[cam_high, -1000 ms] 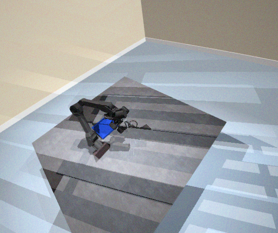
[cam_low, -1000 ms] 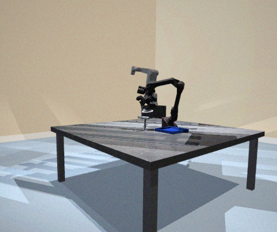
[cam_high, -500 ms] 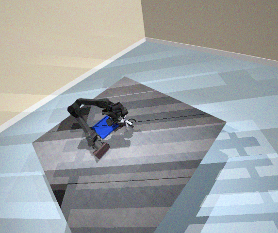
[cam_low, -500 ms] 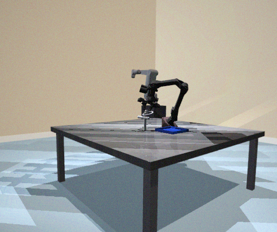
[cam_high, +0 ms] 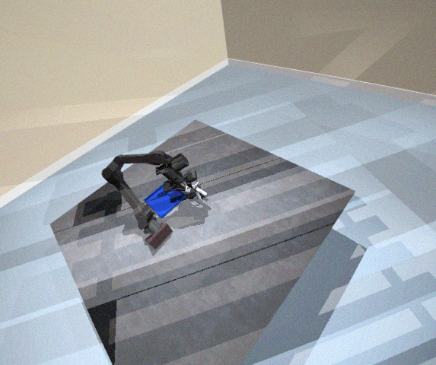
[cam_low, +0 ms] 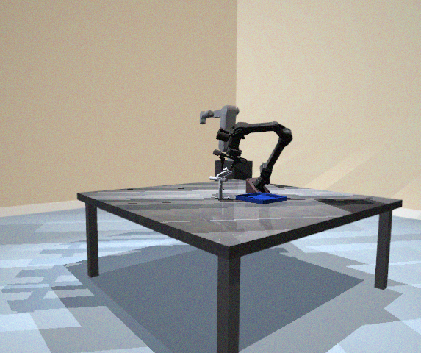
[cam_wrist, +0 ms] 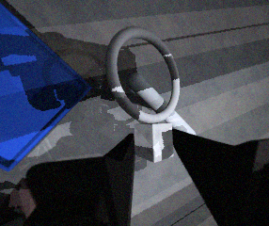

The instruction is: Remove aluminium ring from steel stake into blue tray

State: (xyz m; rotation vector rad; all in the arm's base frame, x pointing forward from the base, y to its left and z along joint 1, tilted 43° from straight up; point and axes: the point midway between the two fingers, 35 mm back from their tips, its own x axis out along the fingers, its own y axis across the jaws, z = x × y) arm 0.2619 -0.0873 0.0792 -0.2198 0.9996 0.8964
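Aslant, aluminium ring (cam_high: 197, 184) (cam_low: 224, 173) (cam_wrist: 111, 61) tilted near cross-bar (cam_high: 201, 192) (cam_low: 217, 178) (cam_wrist: 149, 95), fingers (cam_high: 189, 189) (cam_low: 228, 167) part-open, clamped on its tab (cam_wrist: 154, 141).

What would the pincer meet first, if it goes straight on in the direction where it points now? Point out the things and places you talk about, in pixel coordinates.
Probably the steel cross-bar (cam_high: 202, 192) (cam_low: 213, 178) (cam_wrist: 150, 97), with the ring (cam_high: 196, 184) (cam_low: 230, 172) (cam_wrist: 111, 63) held by the pincer (cam_high: 189, 188) (cam_low: 228, 167) (cam_wrist: 151, 136) touching it before the fingers; depth is unclear, so it might pass beside.
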